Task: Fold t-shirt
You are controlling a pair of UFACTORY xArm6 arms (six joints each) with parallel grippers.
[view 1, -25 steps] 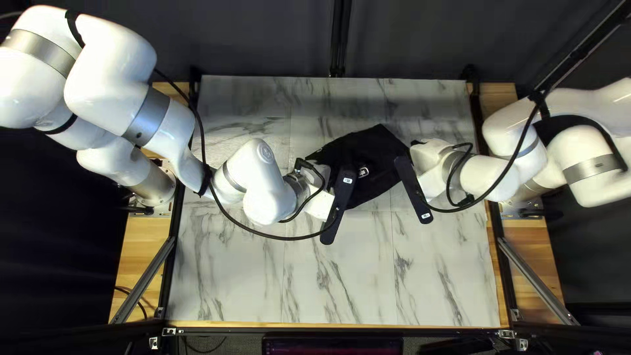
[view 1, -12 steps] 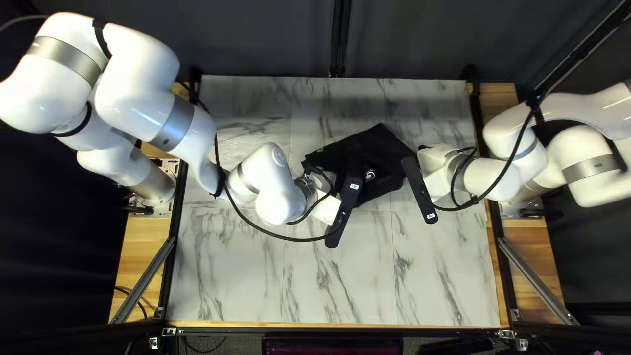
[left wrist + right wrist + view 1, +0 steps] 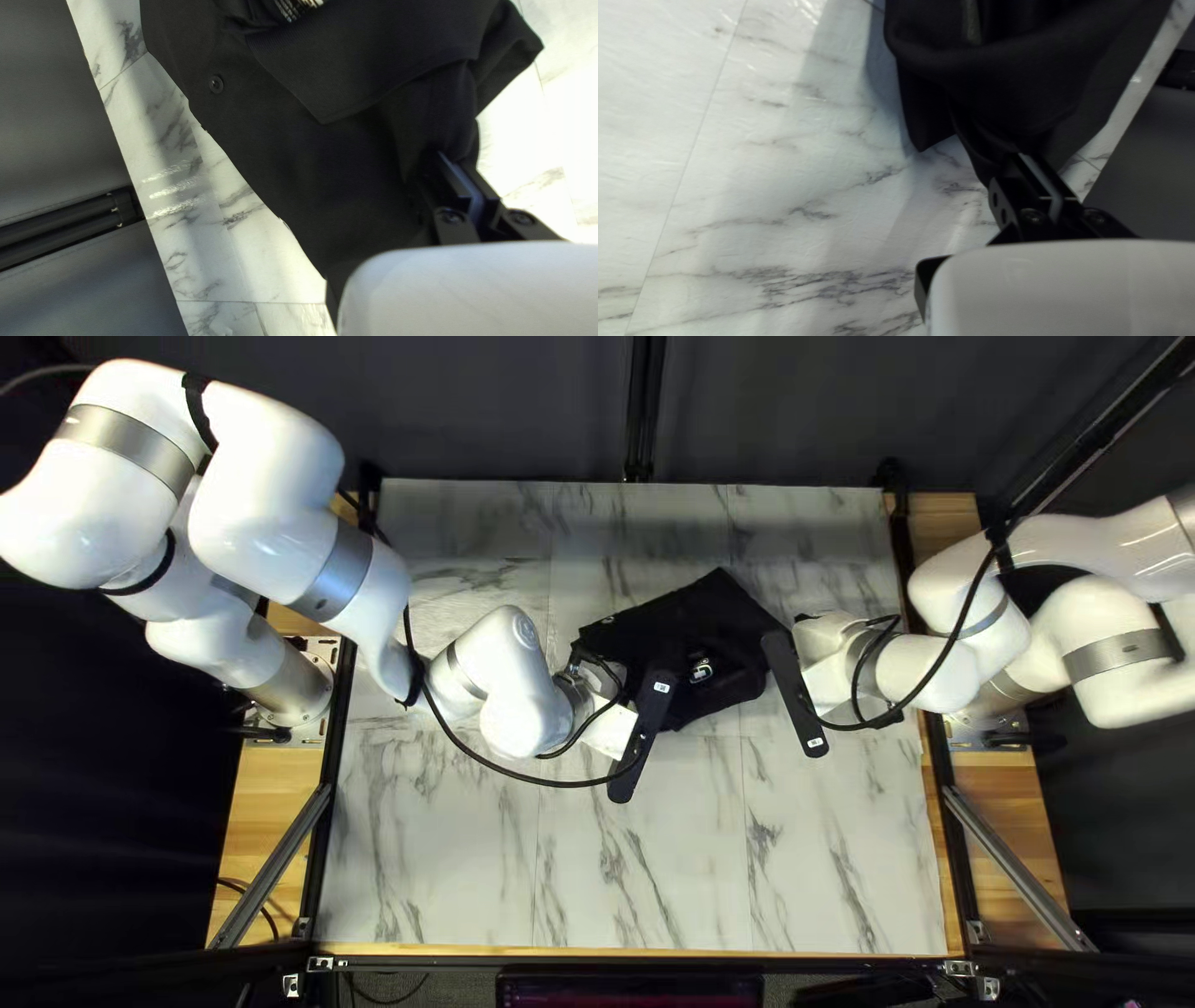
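reaching inward from opposite sides, my left gripper and right gripper each pinch the black shirt.

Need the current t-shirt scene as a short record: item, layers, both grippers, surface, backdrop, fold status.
item: black t-shirt
layers: overlapping, edges uneven
detail: small round button-like disc on the cloth
left gripper: jaws shut on the t-shirt
right gripper: jaws shut on the t-shirt
surface: white marbled table
backdrop: dark curtain beyond the far edge
fold status: no neat, finished fold yet
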